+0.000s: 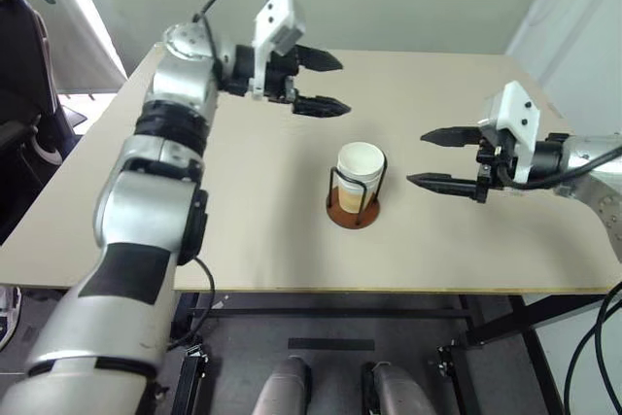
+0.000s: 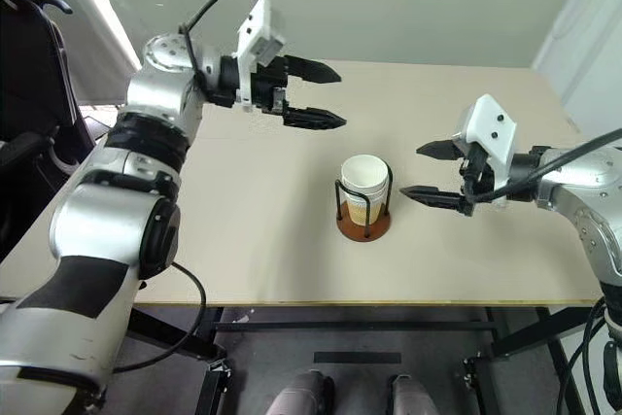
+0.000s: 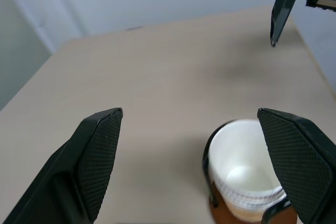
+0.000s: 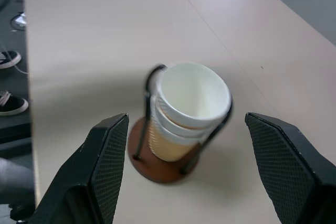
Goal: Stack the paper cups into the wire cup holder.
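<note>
The stacking looks all but finished: the paper cups [image 1: 360,174] sit nested one inside another within the wire cup holder [image 1: 355,203], near the middle of the pale worktop [image 1: 253,211], and no loose cup is in sight. The left claw [image 1: 321,81] hangs open and empty above the worktop, beyond and to the left of the holder, well apart from it. The right claw [image 1: 432,156] is also open and empty, level with the cups and just to their right, not touching. The next move likely calls only for drawing both arms clear without knocking the stand. The cups are tan outside, white inside, with white rolled rims showing as bands; the stack leans slightly between two black wire loops on a round reddish-brown base.
</note>
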Controlling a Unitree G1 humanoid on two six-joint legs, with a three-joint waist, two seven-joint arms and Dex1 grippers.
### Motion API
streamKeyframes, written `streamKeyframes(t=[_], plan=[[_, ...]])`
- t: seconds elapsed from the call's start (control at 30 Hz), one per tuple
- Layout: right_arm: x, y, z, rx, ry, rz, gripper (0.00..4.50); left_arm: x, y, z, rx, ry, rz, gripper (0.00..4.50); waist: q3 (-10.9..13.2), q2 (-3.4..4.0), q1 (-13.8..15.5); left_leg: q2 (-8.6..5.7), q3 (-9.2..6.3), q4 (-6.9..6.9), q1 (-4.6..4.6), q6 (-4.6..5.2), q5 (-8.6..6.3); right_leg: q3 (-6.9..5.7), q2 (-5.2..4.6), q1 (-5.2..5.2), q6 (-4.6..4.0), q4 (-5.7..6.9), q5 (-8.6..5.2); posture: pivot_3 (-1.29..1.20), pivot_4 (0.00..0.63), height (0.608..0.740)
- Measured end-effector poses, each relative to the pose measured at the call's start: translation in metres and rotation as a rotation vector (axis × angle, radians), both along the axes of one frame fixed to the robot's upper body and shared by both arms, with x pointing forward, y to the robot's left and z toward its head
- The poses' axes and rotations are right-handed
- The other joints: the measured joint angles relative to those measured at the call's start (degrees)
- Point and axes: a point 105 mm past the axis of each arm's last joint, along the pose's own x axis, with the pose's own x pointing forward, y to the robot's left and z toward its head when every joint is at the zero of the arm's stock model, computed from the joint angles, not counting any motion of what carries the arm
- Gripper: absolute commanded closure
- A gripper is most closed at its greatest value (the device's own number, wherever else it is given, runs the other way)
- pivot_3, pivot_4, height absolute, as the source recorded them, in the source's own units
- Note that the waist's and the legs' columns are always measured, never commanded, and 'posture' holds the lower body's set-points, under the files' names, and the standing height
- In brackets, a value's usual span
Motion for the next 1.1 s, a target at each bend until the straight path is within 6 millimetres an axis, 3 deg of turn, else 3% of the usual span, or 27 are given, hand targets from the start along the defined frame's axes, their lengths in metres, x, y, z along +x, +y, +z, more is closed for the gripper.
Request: streamKeyframes(t=[0.37,0.5,0.63,0.87,1.1], plan=[[0.059,-0.027,-0.014,0.042,0.007,-0.161,0.92,0.010,0.053,-0.010,-0.221,-0.035,0.314,0.09,0.00,0.00,-0.50,0.03,-0.01,-0.09,0.24,-0.30,0.31,0.03,0.03,0.04,-0.16,0.09,0.15,0.00,0.150,0.740],[0.080,-0.040,-0.022,0.061,0.006,-0.248,0.92,0.011,0.064,-0.020,-0.268,-0.018,0.410,0.09,0.00,0.00,-0.34,0.05,-0.13,-0.10,0.21,-0.36,0.35,-0.03,0.02,0.04,-0.30,0.10,0.24,0.00,0.150,0.740],[0.094,-0.049,-0.030,0.113,0.014,-0.320,0.92,0.006,0.072,-0.015,-0.338,-0.053,0.476,0.09,0.00,0.01,-0.36,0.05,-0.11,-0.13,0.22,-0.42,0.38,-0.03,0.02,0.03,-0.36,0.11,0.27,0.00,0.150,0.740],[0.110,-0.064,-0.020,0.244,-0.049,-0.430,0.92,0.004,0.088,-0.028,-0.428,-0.035,0.606,0.09,0.00,0.01,-0.37,0.05,-0.14,-0.19,0.25,-0.51,0.38,-0.04,0.02,0.02,-0.49,0.11,0.34,0.00,0.150,0.740],[0.117,-0.085,0.003,0.354,-0.144,-0.548,0.92,0.005,0.103,-0.015,-0.541,-0.066,0.698,0.09,0.00,0.01,-0.28,0.04,-0.18,-0.20,0.27,-0.60,0.32,-0.06,0.02,0.04,-0.55,0.11,0.36,0.00,0.150,0.740]])
